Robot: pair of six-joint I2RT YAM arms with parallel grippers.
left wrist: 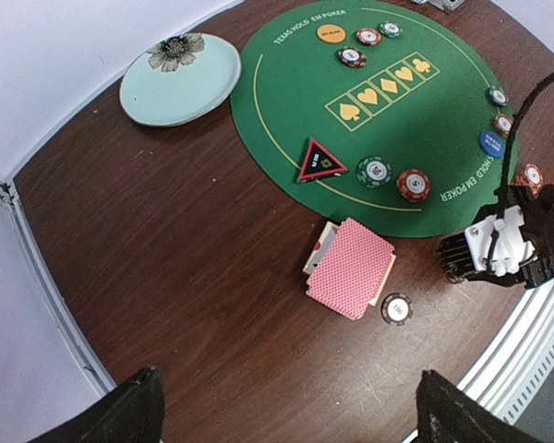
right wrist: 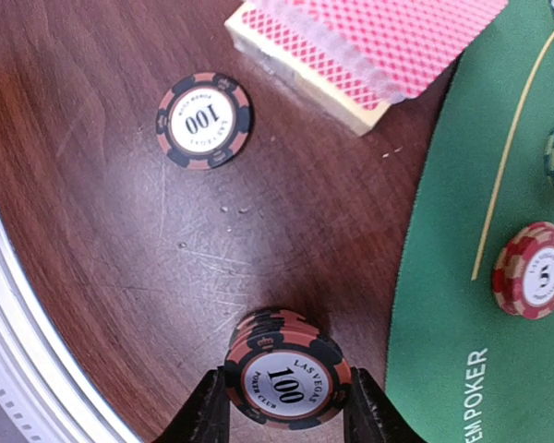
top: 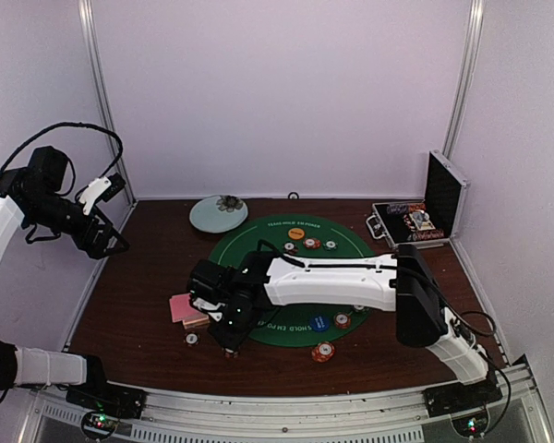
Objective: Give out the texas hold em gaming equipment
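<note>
My right gripper is shut on a short stack of dark-and-orange "100" poker chips, low over the wood just left of the green mat. A single "100" chip lies flat on the wood beyond it, near the pink-backed card deck. The left wrist view shows the deck, the red-black triangle marker, the orange button, the blue button and several chips on the mat. My left gripper hangs open, high at the left, holding nothing.
A pale blue-green plate sits at the back, left of the mat. An open silver-and-black case stands at the back right. The metal front rail runs close by the right gripper.
</note>
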